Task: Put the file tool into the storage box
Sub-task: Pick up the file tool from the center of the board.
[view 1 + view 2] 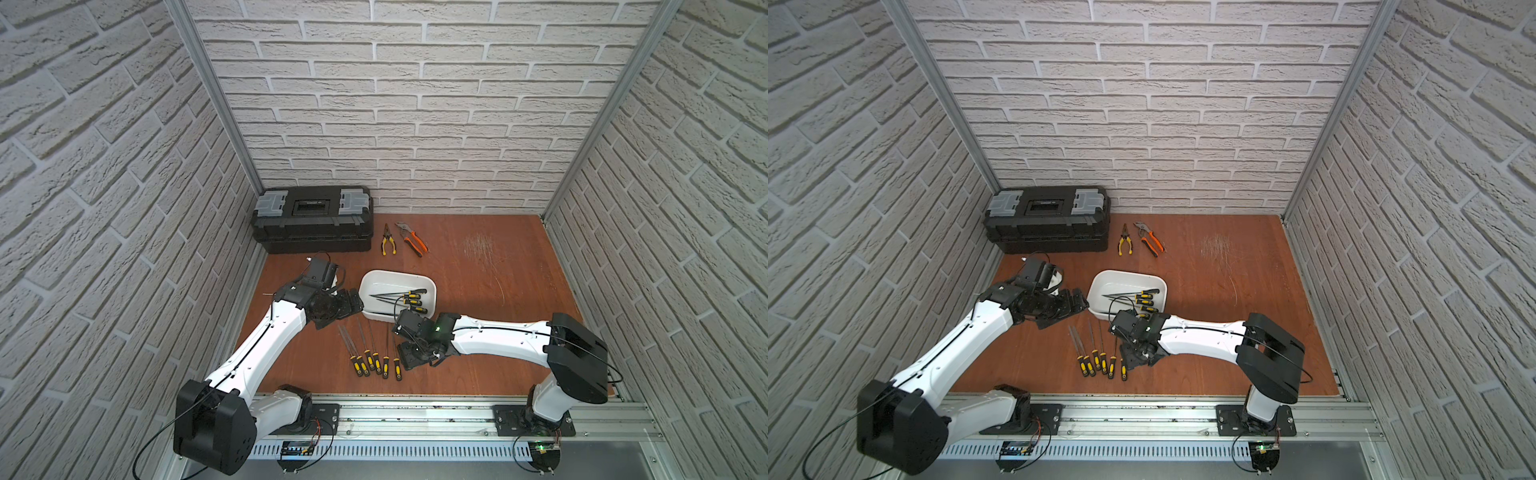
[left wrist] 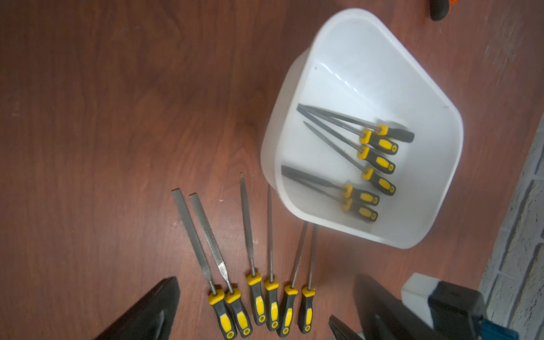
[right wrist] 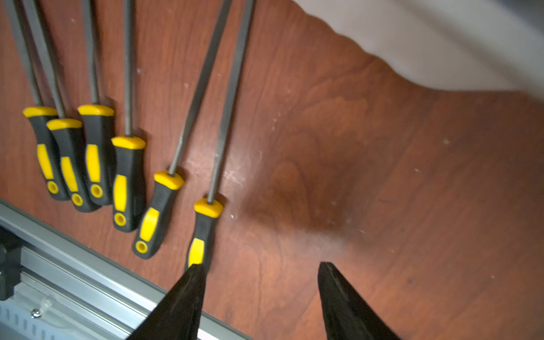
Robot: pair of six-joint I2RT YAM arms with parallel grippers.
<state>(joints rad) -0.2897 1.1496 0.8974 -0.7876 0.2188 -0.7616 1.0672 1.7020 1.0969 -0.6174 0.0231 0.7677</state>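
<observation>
Lining up on the end file [image 3: 205, 226] of the row by the table's [image 1: 478, 332] front edge, I have my right gripper [image 3: 259, 266] low, wrist bent down, jaws apart and empty, one fingertip [image 3: 191, 282] over the handle's butt. That file sits slightly left of the gap, handle toward the front edge, blade toward the white box [image 1: 433, 286] behind it. My left gripper [image 2: 265, 282], also spread, is farther off beside the box.
</observation>
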